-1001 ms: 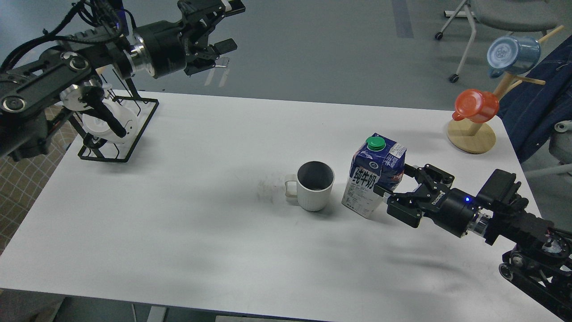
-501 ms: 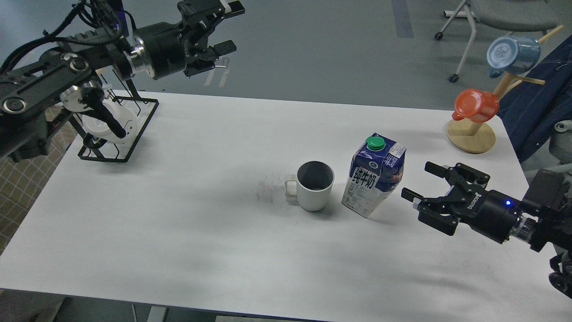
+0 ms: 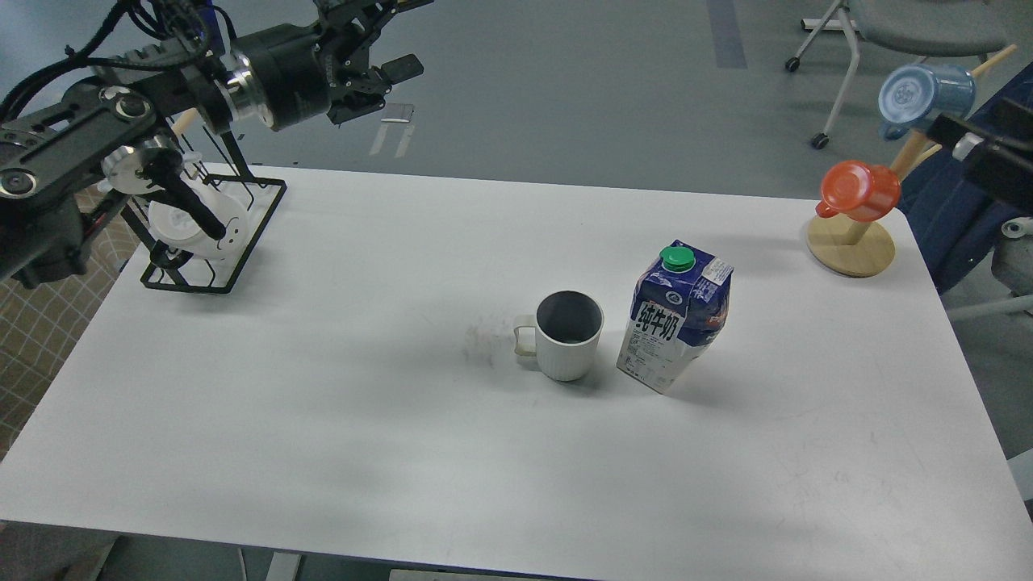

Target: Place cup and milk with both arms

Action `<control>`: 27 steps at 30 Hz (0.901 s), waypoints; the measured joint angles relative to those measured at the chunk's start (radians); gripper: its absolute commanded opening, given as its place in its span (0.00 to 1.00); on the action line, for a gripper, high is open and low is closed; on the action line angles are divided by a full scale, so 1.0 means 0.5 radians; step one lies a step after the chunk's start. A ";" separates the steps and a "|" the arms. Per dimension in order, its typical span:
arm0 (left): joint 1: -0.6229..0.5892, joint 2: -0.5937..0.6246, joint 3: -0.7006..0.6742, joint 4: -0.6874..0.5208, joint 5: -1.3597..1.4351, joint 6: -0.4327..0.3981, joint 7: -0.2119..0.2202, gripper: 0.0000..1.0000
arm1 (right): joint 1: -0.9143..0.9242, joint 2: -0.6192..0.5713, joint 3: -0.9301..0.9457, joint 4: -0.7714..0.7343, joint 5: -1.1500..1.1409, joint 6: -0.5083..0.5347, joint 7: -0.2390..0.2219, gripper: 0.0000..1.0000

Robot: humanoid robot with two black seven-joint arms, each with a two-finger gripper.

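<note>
While both task items stand upright near the middle of the white table [image 3: 323,420], neither is held. The white ribbed mug [image 3: 569,335], handle to the left, sits just beside the blue-and-white milk carton [image 3: 676,319] with its green cap [image 3: 677,257], apart from it. The left gripper [image 3: 386,36] hangs high beyond the table's far edge, fingers spread, holding nothing. The right gripper is only partly in view. A black wire rack [image 3: 242,242] occupies the far left corner.
</note>
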 measured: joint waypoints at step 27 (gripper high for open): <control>0.013 -0.634 -0.356 0.674 -0.195 0.308 0.031 0.95 | 1.200 2.027 0.036 -2.087 0.839 0.543 0.000 0.97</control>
